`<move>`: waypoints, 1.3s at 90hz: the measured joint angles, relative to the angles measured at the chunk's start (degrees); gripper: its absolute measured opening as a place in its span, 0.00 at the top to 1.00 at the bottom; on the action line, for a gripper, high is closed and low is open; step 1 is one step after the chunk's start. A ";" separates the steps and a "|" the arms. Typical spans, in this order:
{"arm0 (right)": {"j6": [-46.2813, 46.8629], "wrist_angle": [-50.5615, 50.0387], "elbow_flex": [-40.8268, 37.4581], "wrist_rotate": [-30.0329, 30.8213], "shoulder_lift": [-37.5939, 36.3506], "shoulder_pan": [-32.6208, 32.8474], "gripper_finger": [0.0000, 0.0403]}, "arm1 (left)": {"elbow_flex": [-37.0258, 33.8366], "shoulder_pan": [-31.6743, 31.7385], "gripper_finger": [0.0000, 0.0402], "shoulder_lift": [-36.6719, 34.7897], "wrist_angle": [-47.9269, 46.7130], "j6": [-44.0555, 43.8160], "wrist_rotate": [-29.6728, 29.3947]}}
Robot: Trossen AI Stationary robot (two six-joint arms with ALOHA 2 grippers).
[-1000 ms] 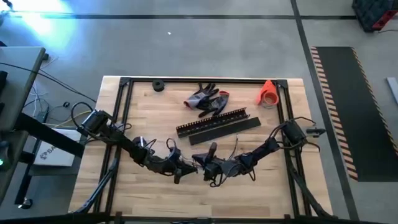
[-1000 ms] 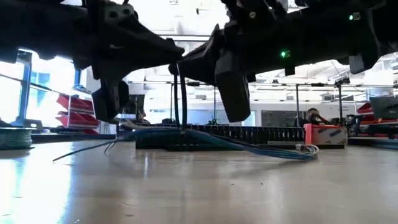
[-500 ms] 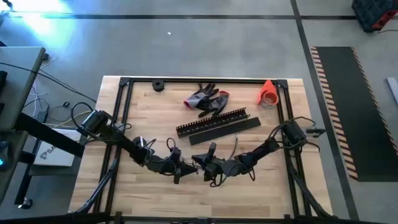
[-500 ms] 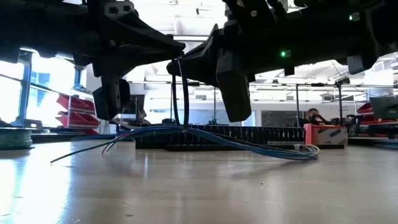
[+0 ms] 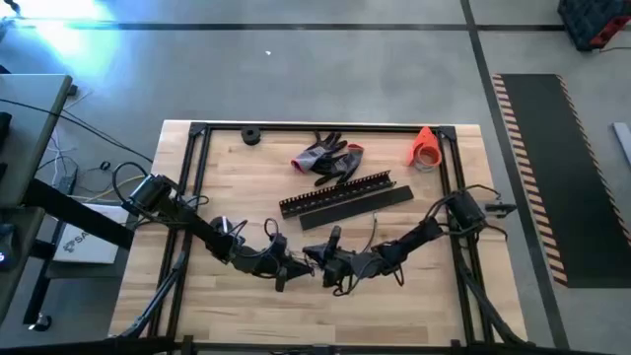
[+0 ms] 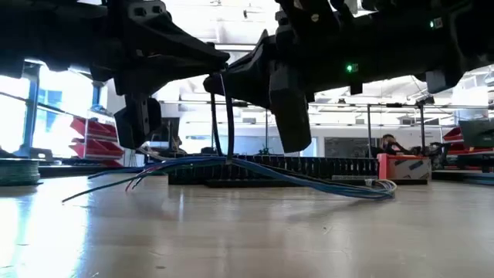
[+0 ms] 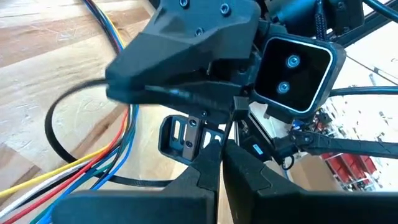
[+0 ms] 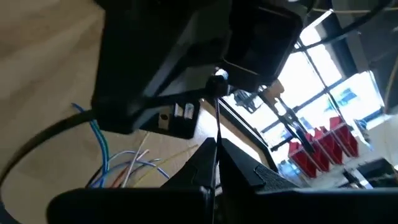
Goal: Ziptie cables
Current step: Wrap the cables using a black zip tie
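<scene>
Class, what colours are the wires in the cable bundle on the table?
The cables are blue, red, yellow and white, best seen in the left wrist view.

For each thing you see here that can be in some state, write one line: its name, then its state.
cables: lying loose along the table, a black zip tie looped around them.
zip tie: looped, its strap held up between both grippers.
left gripper: shut on the zip tie.
right gripper: shut on the zip tie.
gloves: lying in a heap, untouched.
slotted strips: lying flat side by side.
orange tape roll: resting at the table's far right corner.
</scene>
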 joint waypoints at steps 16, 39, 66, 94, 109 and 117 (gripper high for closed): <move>-0.48 2.56 0.02 -0.19 0.00 0.02 1.00 | 0.00 0.00 1.00 0.00 0.02 -0.30 0.11; -3.57 3.43 0.02 -2.16 0.00 0.09 1.00 | 0.00 -0.09 1.00 0.00 0.02 -0.53 0.30; -10.71 4.18 0.02 -2.83 0.00 0.51 1.00 | -1.55 -0.09 1.00 -0.04 0.36 -5.13 -1.14; -15.66 4.29 0.02 -3.84 0.00 2.70 1.00 | -4.17 0.07 1.00 -0.04 3.74 -6.29 -1.39; -15.91 3.69 0.04 -5.06 0.00 2.48 1.00 | -4.17 0.04 1.00 -0.04 3.72 -6.00 -1.40; -15.54 2.45 0.07 -4.95 0.00 1.75 1.00 | -4.17 0.04 1.00 -0.04 3.67 -6.01 -1.39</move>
